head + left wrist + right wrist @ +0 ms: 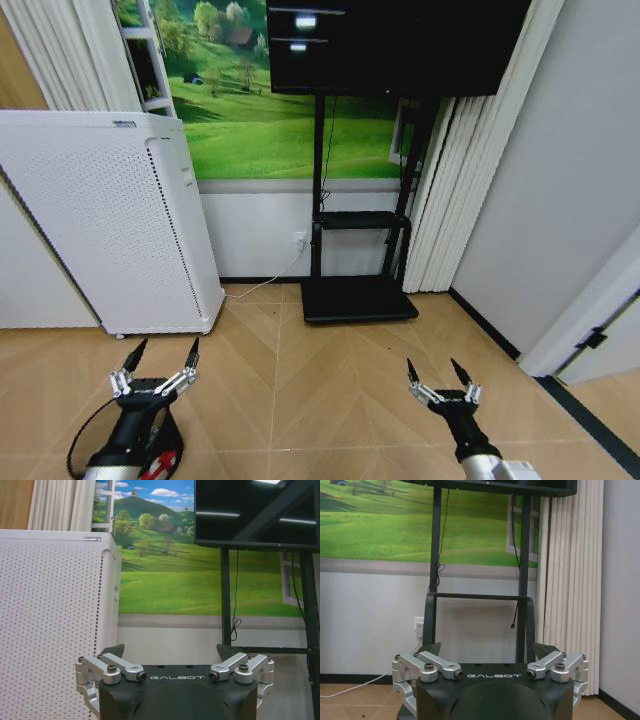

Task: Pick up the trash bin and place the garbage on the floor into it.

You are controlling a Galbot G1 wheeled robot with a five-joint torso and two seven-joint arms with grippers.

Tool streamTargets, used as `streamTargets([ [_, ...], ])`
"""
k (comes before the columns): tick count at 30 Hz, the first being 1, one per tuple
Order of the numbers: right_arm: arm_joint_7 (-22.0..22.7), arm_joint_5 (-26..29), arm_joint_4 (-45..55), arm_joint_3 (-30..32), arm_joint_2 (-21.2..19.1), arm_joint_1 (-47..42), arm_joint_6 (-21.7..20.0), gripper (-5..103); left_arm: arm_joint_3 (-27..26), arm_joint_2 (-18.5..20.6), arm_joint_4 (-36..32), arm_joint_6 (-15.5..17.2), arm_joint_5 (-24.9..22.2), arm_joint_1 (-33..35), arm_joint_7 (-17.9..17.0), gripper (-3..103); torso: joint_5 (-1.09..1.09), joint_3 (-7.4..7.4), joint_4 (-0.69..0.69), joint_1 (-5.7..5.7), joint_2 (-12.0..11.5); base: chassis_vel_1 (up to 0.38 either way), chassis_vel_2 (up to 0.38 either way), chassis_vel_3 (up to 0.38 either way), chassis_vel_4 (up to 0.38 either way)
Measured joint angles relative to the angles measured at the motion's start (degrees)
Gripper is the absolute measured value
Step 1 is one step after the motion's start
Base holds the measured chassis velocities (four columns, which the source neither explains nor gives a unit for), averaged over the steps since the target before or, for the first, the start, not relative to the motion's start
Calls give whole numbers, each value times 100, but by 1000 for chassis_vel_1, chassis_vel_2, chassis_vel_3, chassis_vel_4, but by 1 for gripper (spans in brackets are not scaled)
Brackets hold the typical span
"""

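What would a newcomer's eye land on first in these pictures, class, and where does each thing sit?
The bright green meadow mural on the far wall draws the eye first, with a dark screen on a black stand in front of it. To the left stands a tall white perforated appliance. Low in the head view, the left gripper and right gripper hang open over the wood-patterned floor.

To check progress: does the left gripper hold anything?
No. In the head view the left gripper is open and empty above the floor.
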Motion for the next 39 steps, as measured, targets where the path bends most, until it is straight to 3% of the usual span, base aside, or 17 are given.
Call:
streamTargets([
  [17,8,10,0,7,-6,7,-1,100,-10,6,5,0,-5,3,-2,100,0,23,0,2,30,0,0,0,0],
  [39,9,17,-5,7,-8,8,0,100,-14,10,7,1,-6,2,-3,100,0,484,0,71,557,0,0,0,0],
])
